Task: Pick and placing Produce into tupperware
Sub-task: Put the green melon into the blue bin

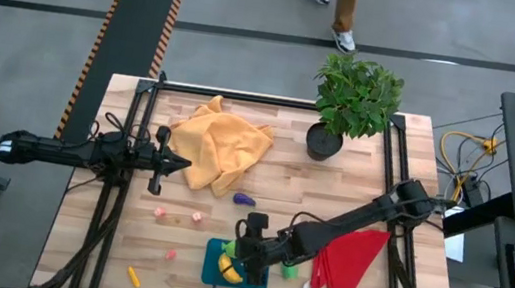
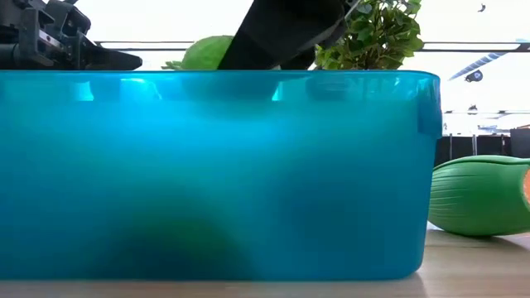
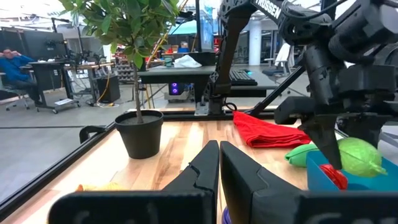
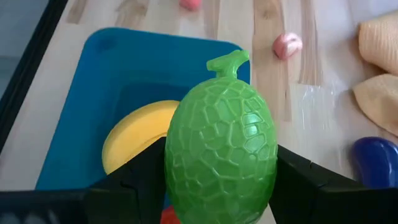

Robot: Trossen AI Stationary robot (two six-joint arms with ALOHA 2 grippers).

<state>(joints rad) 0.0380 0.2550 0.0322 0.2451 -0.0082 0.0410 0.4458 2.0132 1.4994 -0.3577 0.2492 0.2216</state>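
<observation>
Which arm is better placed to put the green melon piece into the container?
The right. The right gripper is holding the green melon directly above the teal tupperware, where a yellow piece already lies. The left gripper sits shut and empty by the orange cloth, well away.

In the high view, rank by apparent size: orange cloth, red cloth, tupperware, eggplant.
1. Orange cloth
2. Red cloth, somewhat smaller
3. Tupperware, partly hidden by the right pincer, so unsure
4. Eggplant

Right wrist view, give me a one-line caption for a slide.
Right tool holds a green netted melon above the teal tupperware, where a yellow banana already lies.
</observation>
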